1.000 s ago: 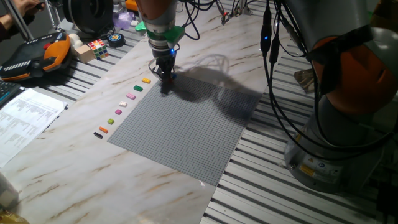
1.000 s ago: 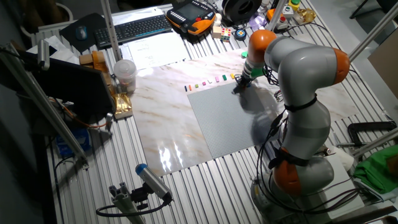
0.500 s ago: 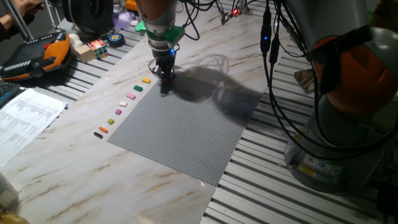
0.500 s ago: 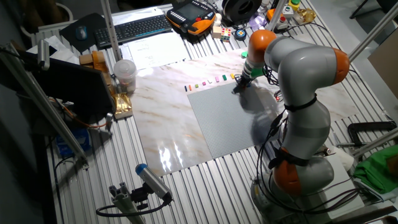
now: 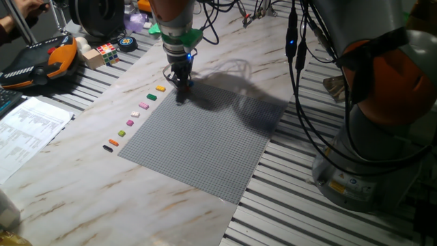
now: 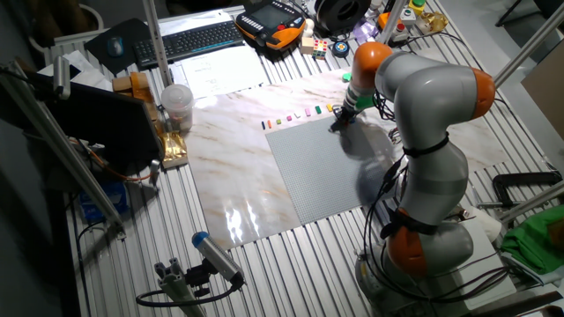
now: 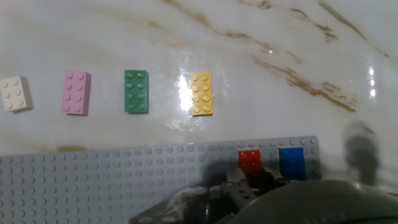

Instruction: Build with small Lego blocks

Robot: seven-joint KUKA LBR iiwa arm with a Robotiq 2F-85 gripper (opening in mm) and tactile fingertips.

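Observation:
The grey baseplate (image 5: pixel 205 143) lies on the marble table, also in the other fixed view (image 6: pixel 317 167). My gripper (image 5: pixel 181 87) stands low over its far corner. In the hand view my gripper (image 7: pixel 252 180) looks shut on a red brick (image 7: pixel 250 160) that sits on the baseplate (image 7: pixel 93 180), with a blue brick (image 7: pixel 291 163) pressed on just to its right. Off the plate lie a yellow brick (image 7: pixel 201 93), a green brick (image 7: pixel 136 91), a pink brick (image 7: pixel 76 92) and a white brick (image 7: pixel 12 93). The row (image 5: pixel 135 114) runs on to an orange (image 5: pixel 113 142) and a black brick (image 5: pixel 107 147).
A Rubik's cube (image 5: pixel 106 51) and an orange-black pendant (image 5: pixel 41 61) lie at the far left. A paper sheet (image 5: pixel 27 130) lies left of the brick row. The robot's base (image 5: pixel 369 137) and cables stand at the right. A keyboard (image 6: pixel 185 40) and a cup (image 6: pixel 176 106) stand beyond the table.

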